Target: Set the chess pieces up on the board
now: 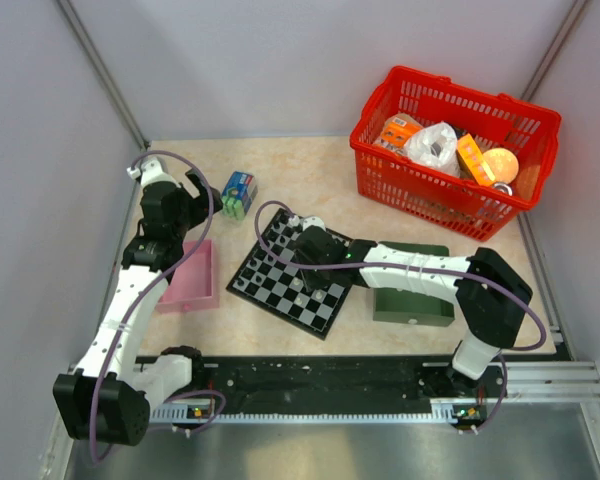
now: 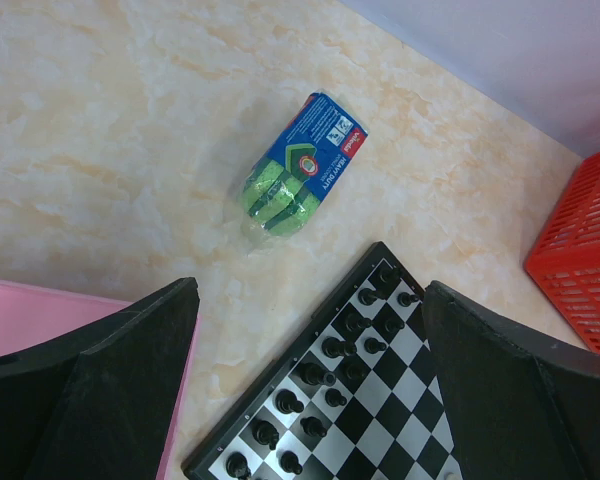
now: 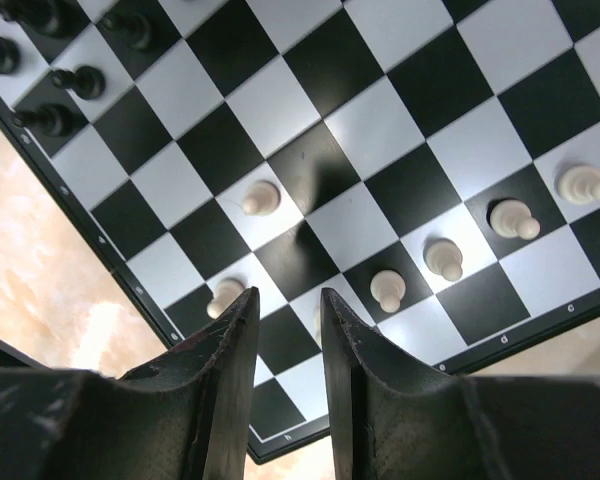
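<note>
The board [image 1: 270, 285] lies on the worktop [image 1: 310, 170] between a pink tray [image 1: 192, 285] and a green tray [image 1: 420, 305]. From above, its middle is covered by the right claw [image 3: 290, 300]. In the wrist view that claw's jaws stand a narrow slit apart over the board's near edge, with nothing clamped between them. A sliver of something pale shows at the inner side of one finger, too cut off to name.

The pale chess pieces [image 3: 443, 258] stand in a ragged line near that edge, and one at the end of it is half hidden behind a finger. The dark chess pieces [image 3: 80, 80] crowd the far corner, partly cut by the frame.

The left claw [image 2: 310, 290] hangs wide apart and empty above the worktop by the board's corner — only its two blunt fingers show. A blue-and-green sponge pack [image 2: 300, 170] lies just beyond. The red basket [image 1: 450, 150] holds packets too jumbled to identify.
</note>
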